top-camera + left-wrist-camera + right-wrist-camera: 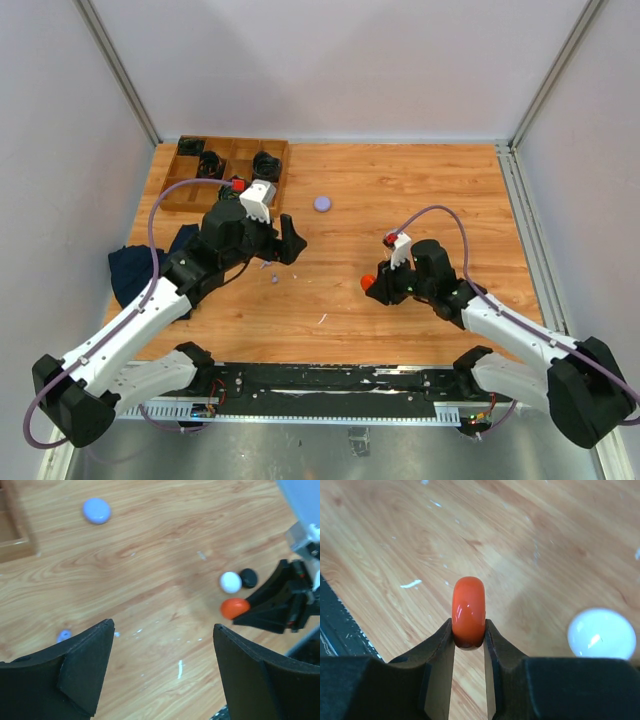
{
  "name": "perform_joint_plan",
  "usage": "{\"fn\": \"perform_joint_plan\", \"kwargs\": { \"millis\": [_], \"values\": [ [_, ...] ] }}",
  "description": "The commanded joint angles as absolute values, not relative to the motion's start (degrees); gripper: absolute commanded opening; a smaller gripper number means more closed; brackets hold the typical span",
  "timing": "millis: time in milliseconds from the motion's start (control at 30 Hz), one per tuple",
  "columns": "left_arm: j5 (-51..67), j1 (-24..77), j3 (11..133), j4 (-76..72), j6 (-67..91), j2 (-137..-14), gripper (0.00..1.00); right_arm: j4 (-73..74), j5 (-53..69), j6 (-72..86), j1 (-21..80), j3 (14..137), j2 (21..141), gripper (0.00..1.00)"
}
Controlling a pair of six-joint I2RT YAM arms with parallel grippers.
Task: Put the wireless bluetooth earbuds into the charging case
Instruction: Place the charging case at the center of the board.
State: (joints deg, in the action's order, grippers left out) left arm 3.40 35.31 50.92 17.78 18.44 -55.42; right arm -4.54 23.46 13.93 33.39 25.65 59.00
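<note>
- Left jaws hang spread wide above the desk (165, 545).
- Right jaws pinch an orange case (468, 605), held on edge just off the wood.
- A tiny purple earbud (63, 636) lies on the desk beside the left jaws.
- A white case (230, 582) sits near the orange one.

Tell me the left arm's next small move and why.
Probably shift the left gripper toward the tiny purple bud lying beside one finger, then lower over it: its jaws stand open and empty, while the right gripper clamps the orange round case.
</note>
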Motion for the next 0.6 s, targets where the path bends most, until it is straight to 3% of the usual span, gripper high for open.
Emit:
{"fn": "perform_joint_plan", "kwargs": {
  "millis": [0, 333, 567],
  "values": [
    [-5.92, 34.83, 52.40, 21.86, 12.34, -55.30, 0.87, 4.95, 20.28, 17.80, 29.40, 27.12, 60.96, 0.11],
    [-14.49, 33.38, 46.02, 19.64, 9.32, -54.18, 0.88, 5.45, 19.69, 18.88, 25.31, 29.03, 71.49, 0.20],
    [-19.28, 30.27, 45.10, 20.43, 9.85, -52.58, 0.88, 6.98, 16.13, 19.76, 24.11, 30.79, 73.99, 0.42]
  ]
}}
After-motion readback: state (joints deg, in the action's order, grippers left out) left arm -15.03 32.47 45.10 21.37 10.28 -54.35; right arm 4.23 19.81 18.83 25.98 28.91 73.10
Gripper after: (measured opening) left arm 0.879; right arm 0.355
